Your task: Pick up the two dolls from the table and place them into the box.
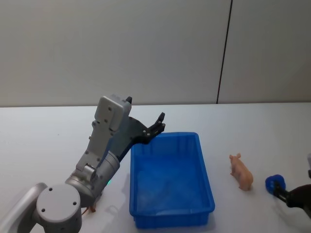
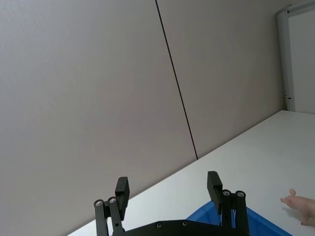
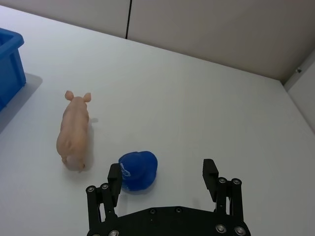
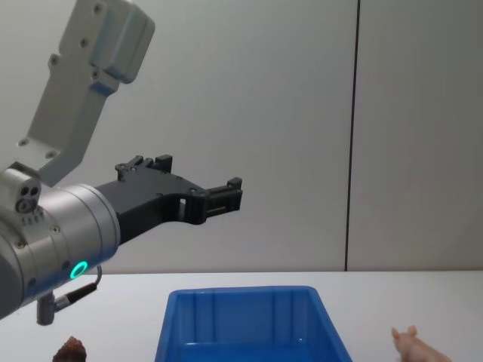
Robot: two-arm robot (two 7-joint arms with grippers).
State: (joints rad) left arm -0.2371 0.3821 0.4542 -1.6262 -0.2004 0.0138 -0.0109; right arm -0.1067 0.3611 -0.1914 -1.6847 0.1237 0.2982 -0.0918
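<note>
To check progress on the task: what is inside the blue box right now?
Only its bare blue floor shows; no doll is inside the box. The left hand and its arm reach across the far left corner, hiding a little there.

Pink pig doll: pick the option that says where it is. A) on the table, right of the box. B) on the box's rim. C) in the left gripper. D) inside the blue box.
A: the pink pig doll stands on the white table, to the right of the blue box and clear of its wall.
</note>
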